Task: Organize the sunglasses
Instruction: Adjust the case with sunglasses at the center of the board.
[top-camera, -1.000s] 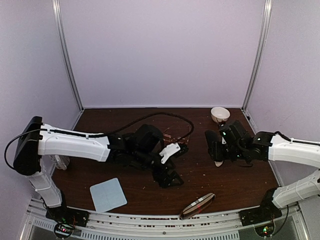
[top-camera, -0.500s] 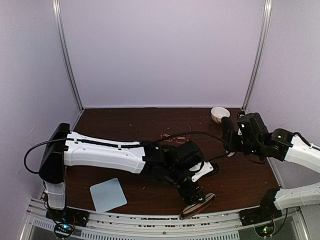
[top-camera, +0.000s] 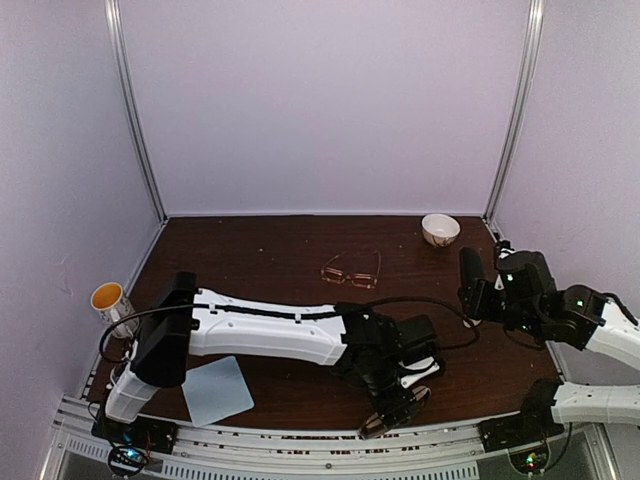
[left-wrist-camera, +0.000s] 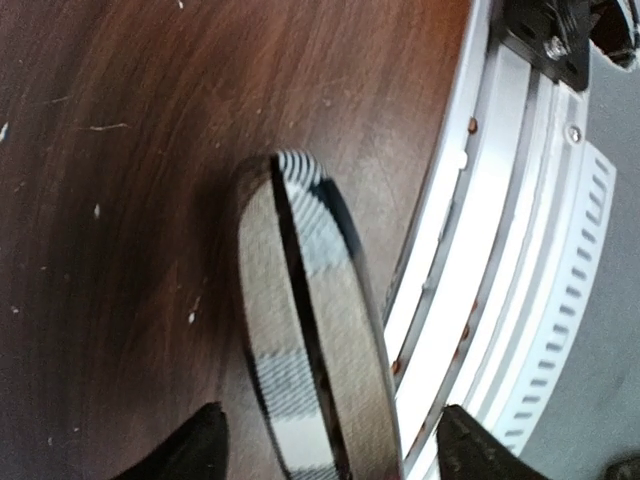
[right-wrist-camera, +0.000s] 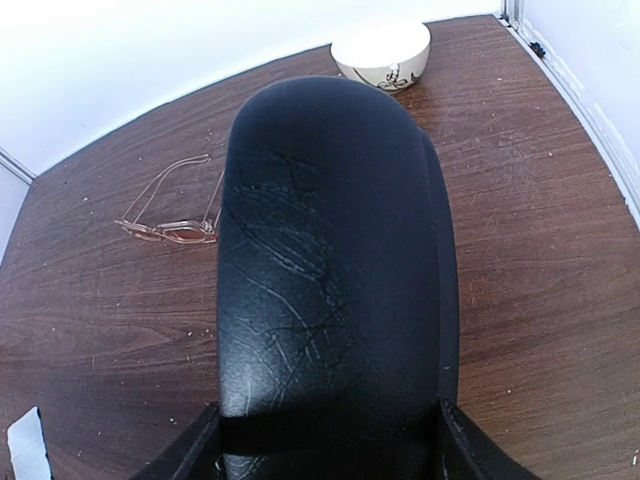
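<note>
One pair of copper wire-framed sunglasses lies open on the brown table at mid-back; it also shows in the right wrist view. A second pair is not in view. My left gripper is open low at the table's front edge. Its fingers straddle a closed plaid-patterned case without touching it. In the top view only the case's near end shows. My right gripper is shut on the black oblong case and holds it above the table's right side. The case fills the right wrist view.
A white bowl stands at the back right, also in the right wrist view. A light blue cloth lies front left. A cup sits on the table at its left edge. The white front rail runs right beside the plaid case.
My left arm has swung right and forward, down over the plaid case at the front edge. My right arm has carried the black case right. The sunglasses are now uncovered.
</note>
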